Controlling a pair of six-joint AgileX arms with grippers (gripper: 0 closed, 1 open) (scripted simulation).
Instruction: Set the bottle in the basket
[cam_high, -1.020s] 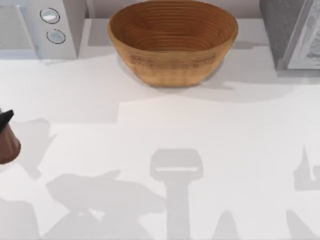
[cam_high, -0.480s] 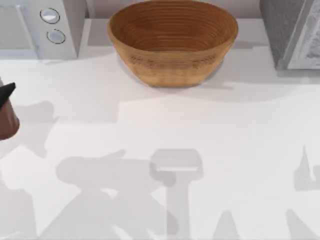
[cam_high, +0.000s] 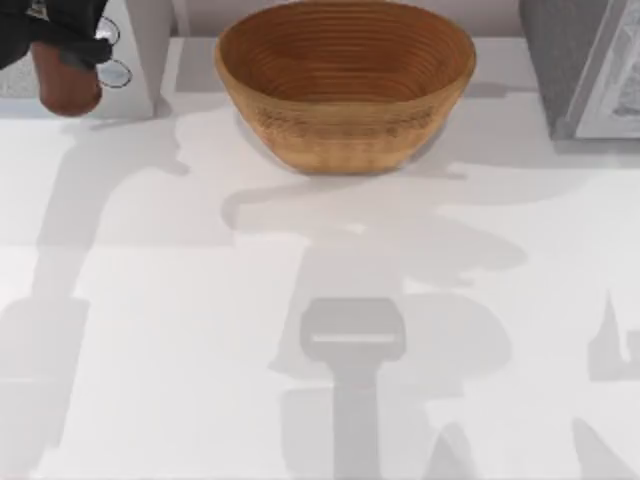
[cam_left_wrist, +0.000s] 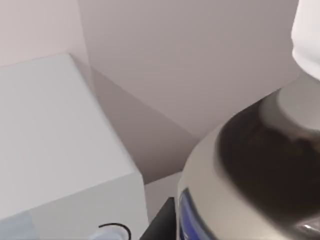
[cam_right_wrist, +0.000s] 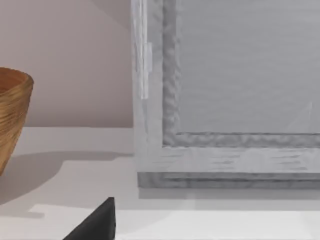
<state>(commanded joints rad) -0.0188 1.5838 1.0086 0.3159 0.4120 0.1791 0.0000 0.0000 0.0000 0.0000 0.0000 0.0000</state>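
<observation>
My left gripper (cam_high: 62, 42) is shut on the reddish-brown bottle (cam_high: 68, 88), which it holds in the air at the table's far left back. Up close in the left wrist view, the bottle (cam_left_wrist: 235, 200) shows its blue label band, dark neck and white cap (cam_left_wrist: 307, 35). The tan wicker basket (cam_high: 345, 130) stands at the back centre, well to the right of the bottle and apart from it. Its side also appears as the basket (cam_right_wrist: 12, 115) in the right wrist view. A black part of my right gripper (cam_right_wrist: 97, 222) shows in that same view.
A white appliance (cam_high: 140, 60) with round dials stands at the back left, right under the held bottle. A grey box (cam_high: 575, 60) stands at the back right, beside the basket. Arm shadows lie across the bare white table (cam_high: 200, 300).
My left gripper has carried the bottle from the table's left edge toward the back left corner, over the white appliance. The basket has not moved.
</observation>
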